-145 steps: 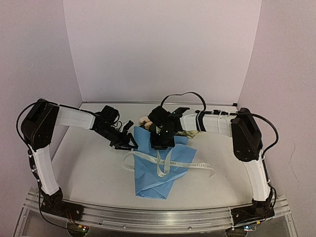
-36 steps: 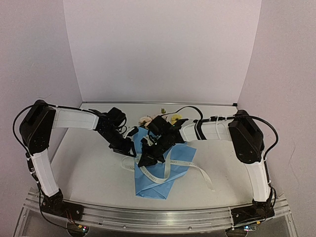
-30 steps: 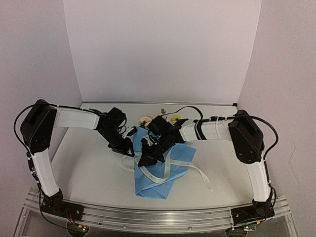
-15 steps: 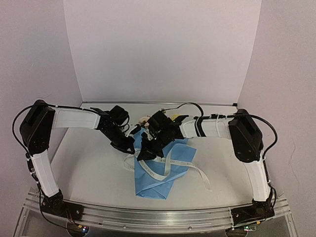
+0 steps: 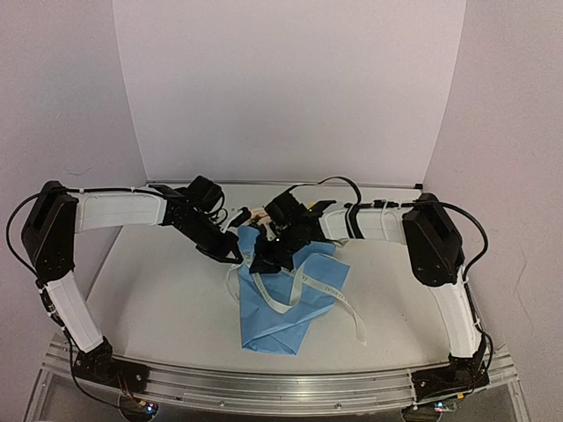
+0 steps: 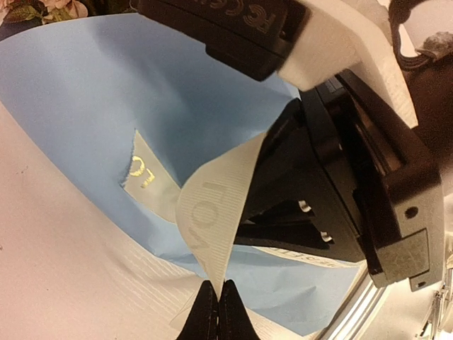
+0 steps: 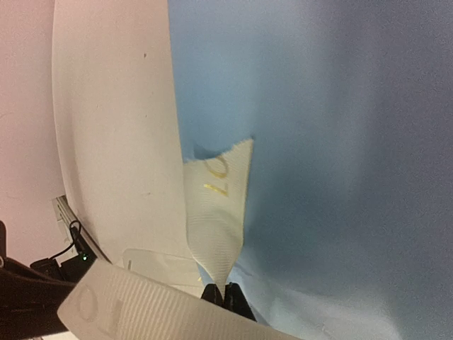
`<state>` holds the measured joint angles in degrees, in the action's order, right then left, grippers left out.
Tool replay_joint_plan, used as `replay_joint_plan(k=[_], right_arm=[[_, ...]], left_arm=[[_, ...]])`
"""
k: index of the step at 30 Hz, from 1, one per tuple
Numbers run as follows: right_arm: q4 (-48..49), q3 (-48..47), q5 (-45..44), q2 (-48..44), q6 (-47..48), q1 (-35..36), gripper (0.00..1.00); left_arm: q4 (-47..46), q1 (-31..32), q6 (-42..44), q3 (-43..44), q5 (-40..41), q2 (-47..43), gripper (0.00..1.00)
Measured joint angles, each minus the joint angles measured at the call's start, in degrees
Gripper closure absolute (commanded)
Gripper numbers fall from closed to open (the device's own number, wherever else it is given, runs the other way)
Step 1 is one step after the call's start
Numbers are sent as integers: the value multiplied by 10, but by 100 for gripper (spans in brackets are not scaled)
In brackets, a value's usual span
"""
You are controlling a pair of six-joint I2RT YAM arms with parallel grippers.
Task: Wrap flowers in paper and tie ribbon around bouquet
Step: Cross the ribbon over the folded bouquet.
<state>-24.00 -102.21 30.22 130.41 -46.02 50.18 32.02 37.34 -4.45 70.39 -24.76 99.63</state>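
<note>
Right hand (image 7: 225, 292) crowds left hand (image 6: 214, 315) — ribbon (image 6: 212, 205) (pinched by both) over paper (image 6: 85, 106).

ribbon (image 5: 334, 290) lies looped across the folded blue paper (image 5: 277, 327).

The overhead camera sits high behind both arms' bases (image 5: 97, 360). It faces the back wall (image 5: 290, 88) and looks down on the whole desk (image 5: 149, 299) from a distance. The left wrist camera peers along the left jaws, very near the blue paper (image 6: 92, 106) and the ribbon (image 6: 212, 212), with the right arm (image 6: 354, 177) looming at its right edge. The right wrist camera, closer still, looks along the right jaws at that same lettered ribbon end and paper.
</note>
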Motion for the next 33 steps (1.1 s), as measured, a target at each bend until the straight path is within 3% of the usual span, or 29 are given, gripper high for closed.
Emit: replay_joint_plan(k=[2,10,19,25,33], right_arm=[[0,-1,-18,0,5,0,77],[0,39,-72,-34,29,0,62],[-2,107,-106,-134,36,9,57],[3,156,-144,-193,21,14,56],[-1,217,-205,-231,-3,13,51]], left_arm=[[1,0,0,0,-14,0,100],[10,1,10,0,-75,1,100],[30,12,31,0,-112,12,96],[54,29,55,0,-131,22,86],[75,37,62,0,-128,33,53]])
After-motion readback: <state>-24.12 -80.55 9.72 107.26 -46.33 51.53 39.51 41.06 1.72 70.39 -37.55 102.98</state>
